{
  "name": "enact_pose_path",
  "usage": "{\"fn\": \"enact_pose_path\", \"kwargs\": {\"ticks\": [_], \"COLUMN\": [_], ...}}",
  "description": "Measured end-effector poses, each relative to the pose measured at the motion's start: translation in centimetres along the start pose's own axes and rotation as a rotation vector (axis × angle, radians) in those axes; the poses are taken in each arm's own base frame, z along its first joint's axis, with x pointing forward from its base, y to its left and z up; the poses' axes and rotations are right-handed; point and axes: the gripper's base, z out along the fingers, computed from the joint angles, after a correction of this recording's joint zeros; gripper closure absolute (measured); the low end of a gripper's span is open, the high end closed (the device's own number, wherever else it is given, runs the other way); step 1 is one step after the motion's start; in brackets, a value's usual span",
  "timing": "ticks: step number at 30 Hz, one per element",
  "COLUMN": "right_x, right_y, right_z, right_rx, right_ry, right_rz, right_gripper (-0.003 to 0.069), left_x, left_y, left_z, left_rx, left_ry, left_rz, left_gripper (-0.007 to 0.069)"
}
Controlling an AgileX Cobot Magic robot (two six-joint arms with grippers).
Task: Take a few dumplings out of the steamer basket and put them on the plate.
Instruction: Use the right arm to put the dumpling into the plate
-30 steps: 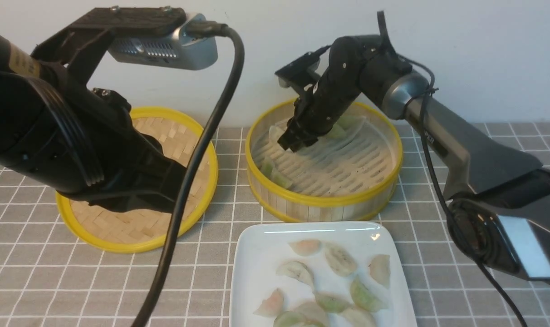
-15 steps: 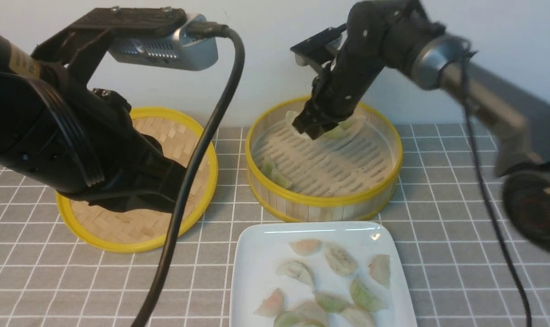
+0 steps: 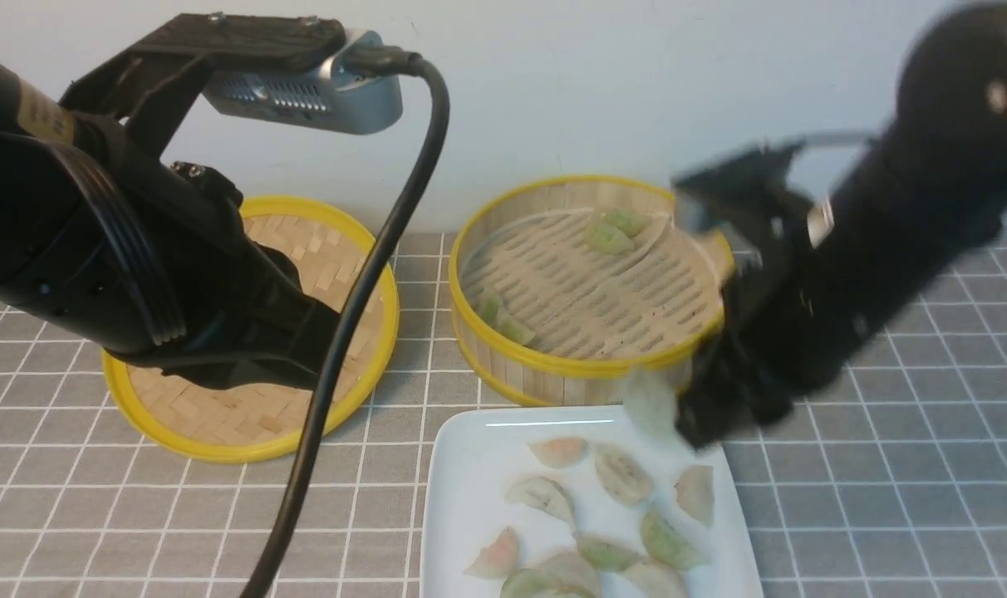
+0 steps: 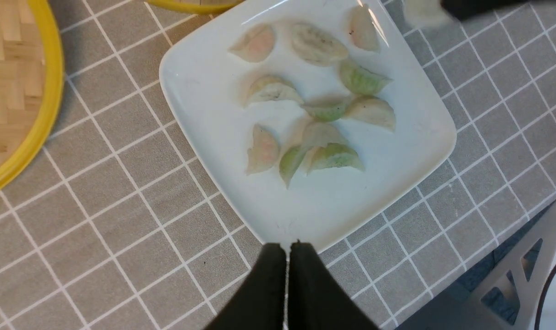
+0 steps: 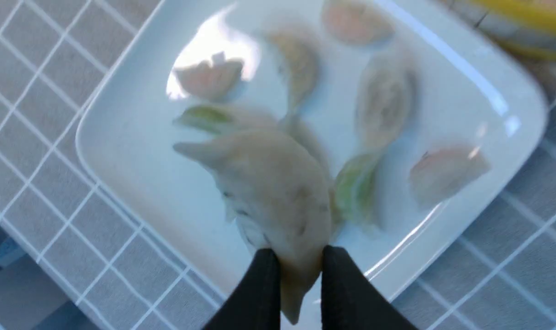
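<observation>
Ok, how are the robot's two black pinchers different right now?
The left black gripper is shut on nothing; the right black gripper pinches a pale white crescent dumpling. The left gripper hangs by the flat woven yellow-rimmed lid; the right gripper hangs over the glossy white square plate. Both are black and narrow.

The plate [image 3: 478, 498] is white, its dumplings [image 3: 624, 473] pale, pink and green; behind the plate, the steamer basket [image 3: 570, 368] has yellow rims
</observation>
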Motion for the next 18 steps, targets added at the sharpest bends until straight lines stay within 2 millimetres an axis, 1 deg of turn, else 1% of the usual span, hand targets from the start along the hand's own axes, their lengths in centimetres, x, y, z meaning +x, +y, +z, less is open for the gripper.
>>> {"fn": "enact_pose_path", "kwargs": {"ticks": [1,2,3,4,5,7,11,12,13,14,16,18], "right_x": [0.5,1.2,1.4,1.6,1.7,1.5,0.8,0.7,0.6,0.5,0.3,0.1], "right_y": [0.2,0.1,-0.1,-0.3,-0.3,-0.7,-1.5,-1.6,-1.8,-1.9,-1.9,-1.7], "right_z": [0.4,1.6,2.4,3.1,3.3,4.4,6.9,7.1,7.5,7.7,7.4,6.5], "right_rx": [-0.002,0.002,0.003,0.005,0.003,0.008,0.017,0.019,0.024,0.027,0.034,0.039], "right_ry": [-0.006,-0.019,-0.038,-0.044,-0.039,-0.053,-0.062,-0.066,-0.066,-0.072,-0.076,-0.073], "right_rz": [0.003,0.019,0.034,0.048,0.051,0.071,0.109,0.112,0.116,0.117,0.105,0.094], "right_gripper": [0.0567,0.0567,0.0562,0.0552,0.055,0.0524,0.0411,0.0394,0.0358,0.0337,0.0319,0.033], "left_x": [0.0,0.0,0.0,0.0,0.0,0.0,0.0,0.0,0.0,0.0,0.0,0.0], "left_y": [0.0,0.0,0.0,0.0,0.0,-0.1,-0.1,-0.1,-0.1,-0.1,-0.1,-0.1], "left_z": [0.0,0.0,0.0,0.0,0.0,0.0,0.0,0.0,0.0,0.0,0.0,0.0], "left_rx": [0.0,0.0,0.001,0.001,0.002,0.008,0.014,0.014,0.014,0.014,0.015,0.016], "left_ry": [0.0,0.0,0.0,0.0,0.0,0.0,0.0,-0.001,-0.001,-0.001,-0.001,-0.001], "left_rz": [0.0,0.0,0.0,0.0,-0.001,-0.003,0.001,0.004,0.009,0.014,0.019,0.021], "left_gripper": [0.0629,0.0629,0.0629,0.0629,0.0629,0.0629,0.0629,0.0629,0.0629,0.0629,0.0629,0.0629]}}
